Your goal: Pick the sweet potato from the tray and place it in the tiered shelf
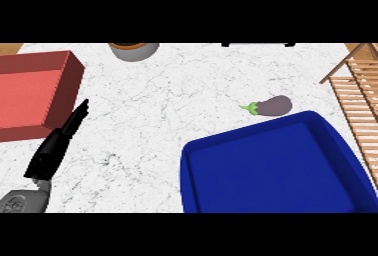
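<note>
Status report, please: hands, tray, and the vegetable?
Left robot hand open, resting by red bin. Right hand unseen. Blue tray empty. Eggplant on counter beside it.

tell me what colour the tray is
Deep blue; the tray shows best in the head view, at the lower right.

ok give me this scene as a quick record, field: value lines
tray: blue tray, lower right, nothing visible in it
sweet potato: not visible
eggplant: eggplant on the counter, just beyond the tray
shelf: wooden tiered shelf, right edge
bin: red bin, left
pot: grey pot, top edge
left hand: left hand, fingers straight, beside the bin
right hand: out of view
</note>
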Motion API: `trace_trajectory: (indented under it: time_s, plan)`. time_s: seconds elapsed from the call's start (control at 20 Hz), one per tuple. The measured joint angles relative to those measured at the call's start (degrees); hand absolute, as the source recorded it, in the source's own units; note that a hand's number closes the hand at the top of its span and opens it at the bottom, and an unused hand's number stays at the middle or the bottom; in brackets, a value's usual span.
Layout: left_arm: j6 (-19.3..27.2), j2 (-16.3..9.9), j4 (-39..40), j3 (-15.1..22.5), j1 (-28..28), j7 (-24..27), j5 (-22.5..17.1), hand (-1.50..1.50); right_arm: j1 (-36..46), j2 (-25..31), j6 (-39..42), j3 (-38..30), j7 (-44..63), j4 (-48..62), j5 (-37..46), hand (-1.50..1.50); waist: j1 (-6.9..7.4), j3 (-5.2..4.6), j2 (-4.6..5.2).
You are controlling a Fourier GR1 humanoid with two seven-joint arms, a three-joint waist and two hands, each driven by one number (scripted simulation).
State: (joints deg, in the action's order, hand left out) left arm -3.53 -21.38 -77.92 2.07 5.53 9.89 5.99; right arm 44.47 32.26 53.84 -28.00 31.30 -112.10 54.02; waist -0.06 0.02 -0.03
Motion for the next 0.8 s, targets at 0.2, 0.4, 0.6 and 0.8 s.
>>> trace_trajectory:
  time_s: [0.2,0.4,0.6,0.8]
  plan:
    - [0.05,0.78,-0.58,-0.09,0.30,-0.95,0.93,0.00,-4.23,0.82,-3.14,-1.77,-3.85,2.73,-1.97,1.50,0.05,-0.01,0.02]
    - [-0.43,1.08,-1.74,-0.66,-0.15,-1.60,1.19,0.00,-9.93,-0.32,-8.10,-2.10,-7.68,4.59,-2.67,1.50,0.12,0.00,0.03]
    - [-0.94,1.38,-1.13,-1.52,0.80,-1.58,1.68,0.00,-14.49,-0.33,-14.17,-1.88,-11.73,8.54,-2.02,1.50,0.14,0.00,0.08]
    - [-0.39,2.75,-1.95,-1.15,0.42,-2.42,3.02,0.00,-18.91,-0.08,-19.34,-1.63,-14.50,11.51,-0.42,1.50,0.15,0.00,0.06]
